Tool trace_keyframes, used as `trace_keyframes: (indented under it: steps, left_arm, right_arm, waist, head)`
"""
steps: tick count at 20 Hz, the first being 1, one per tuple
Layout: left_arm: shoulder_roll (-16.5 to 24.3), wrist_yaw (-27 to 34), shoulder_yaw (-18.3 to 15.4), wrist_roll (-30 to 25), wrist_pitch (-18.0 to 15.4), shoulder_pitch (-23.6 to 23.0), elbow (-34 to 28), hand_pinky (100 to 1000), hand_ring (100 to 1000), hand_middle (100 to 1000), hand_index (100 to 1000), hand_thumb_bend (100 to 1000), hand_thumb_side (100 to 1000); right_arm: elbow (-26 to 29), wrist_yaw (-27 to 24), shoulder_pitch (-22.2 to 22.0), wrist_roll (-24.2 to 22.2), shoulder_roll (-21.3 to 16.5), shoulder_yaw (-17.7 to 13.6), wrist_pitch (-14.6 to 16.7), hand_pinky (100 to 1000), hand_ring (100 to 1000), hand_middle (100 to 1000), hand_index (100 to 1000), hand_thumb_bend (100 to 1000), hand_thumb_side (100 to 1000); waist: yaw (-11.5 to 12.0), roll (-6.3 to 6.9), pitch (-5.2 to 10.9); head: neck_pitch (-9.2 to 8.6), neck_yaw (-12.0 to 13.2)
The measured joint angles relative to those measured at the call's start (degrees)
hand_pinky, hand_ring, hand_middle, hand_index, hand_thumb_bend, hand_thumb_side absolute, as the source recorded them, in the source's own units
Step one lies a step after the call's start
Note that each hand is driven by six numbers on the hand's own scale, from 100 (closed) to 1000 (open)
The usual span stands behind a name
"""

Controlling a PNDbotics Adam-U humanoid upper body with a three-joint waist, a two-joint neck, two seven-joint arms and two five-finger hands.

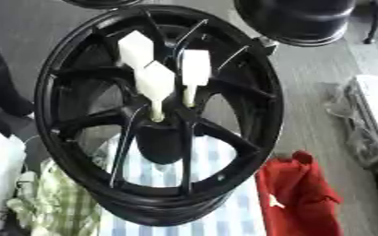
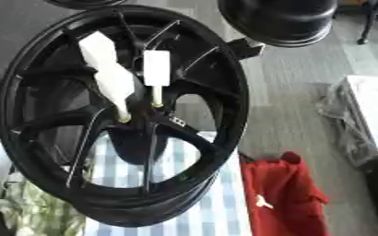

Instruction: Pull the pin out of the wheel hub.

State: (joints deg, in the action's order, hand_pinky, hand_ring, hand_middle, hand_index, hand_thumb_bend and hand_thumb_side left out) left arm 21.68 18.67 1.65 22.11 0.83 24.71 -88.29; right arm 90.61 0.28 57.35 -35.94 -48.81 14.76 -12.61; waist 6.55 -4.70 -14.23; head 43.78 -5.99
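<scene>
White pins [image 1: 195, 76] stand in the middle of the black wheel hub [image 1: 249, 87], at the center top of the frame. They look light and hard, with fat tops that should be easy to pinch. No hand shows, so the fingers cannot be told. A red cloth [image 1: 301, 198] lies lower right.

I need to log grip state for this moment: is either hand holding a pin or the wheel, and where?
Nothing is held: neither hand shows in either view. The white pins stand in the wheel hub.
</scene>
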Motion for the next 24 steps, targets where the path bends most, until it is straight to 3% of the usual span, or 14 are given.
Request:
trace_keyframes:
  steps: [5, 11, 24]
  left_arm:
    - [0.0, 0.0, 0.0, 0.0, 0.0, 0.0, 0.0, 683, 858, 812, 774, 391, 702]
    - [0.0, 0.0, 0.3, -0.1, 0.1, -0.1, 0.0, 683, 859, 812, 774, 388, 704]
    - [0.0, 0.0, 0.3, -0.4, 0.2, -0.1, 0.1, 684, 861, 813, 773, 385, 707]
  right_arm:
    - [-2.8, 3.1, 2.7, -3.1, 2.7, 2.4, 0.7, 898, 850, 833, 854, 522, 292]
    - [-3.6, 3.5, 3.7, -3.7, 4.4, 4.1, -0.1, 902, 854, 836, 863, 553, 285]
    - [2.1, -0.5, 2.2, 1.9, 5.3, 7.9, -9.5, 902, 848, 832, 859, 608, 228]
  waist:
    - [0.2, -0.03, 0.00]
    - [0.2, -0.07, 0.01]
    - [0.2, -0.08, 0.01]
  head:
    - [0.00, -0.1]
    - [0.00, 0.1]
    - [0.00, 0.4]
